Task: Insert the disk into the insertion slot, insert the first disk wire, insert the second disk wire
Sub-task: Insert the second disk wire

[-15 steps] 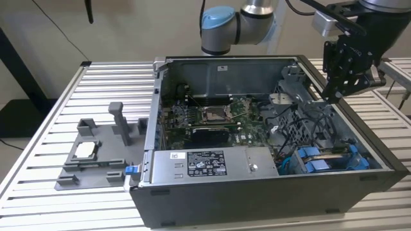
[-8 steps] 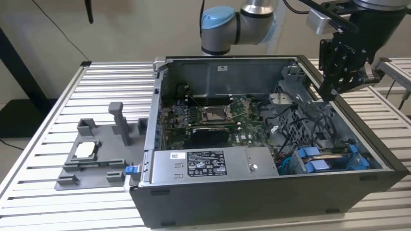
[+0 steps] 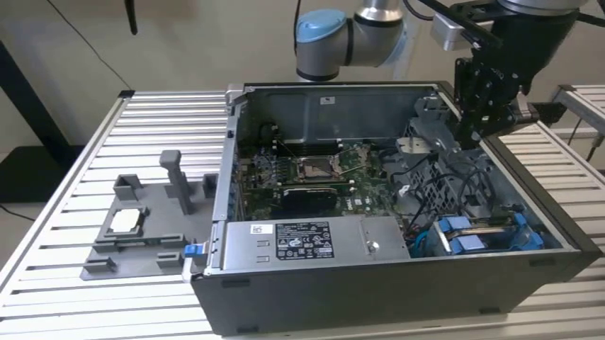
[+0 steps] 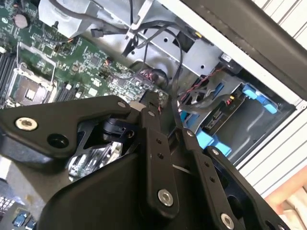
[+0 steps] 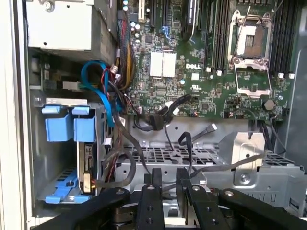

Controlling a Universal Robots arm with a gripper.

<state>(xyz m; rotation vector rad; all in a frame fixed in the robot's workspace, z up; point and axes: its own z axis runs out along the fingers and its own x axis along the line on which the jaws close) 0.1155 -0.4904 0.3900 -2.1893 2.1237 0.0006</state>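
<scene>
Open computer case (image 3: 397, 283) is seen on slatted table (image 3: 85, 149). Gripper (image 3: 470, 142) is held inside it at the exterior view's right, and the blue-framed disk (image 3: 482, 234) is seated nearer the camera.

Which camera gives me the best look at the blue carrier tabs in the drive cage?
The first wrist view: the blue carrier tabs face it squarely, side by side, unobstructed. The exterior view shows the tabs from above, at an angle. The second wrist view catches parts of them.

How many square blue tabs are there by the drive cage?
2. One blue tab sits nearer the case's outer wall; the other blue tab is right beside it, next to the cable bundle. Others may be hidden behind cables.
</scene>
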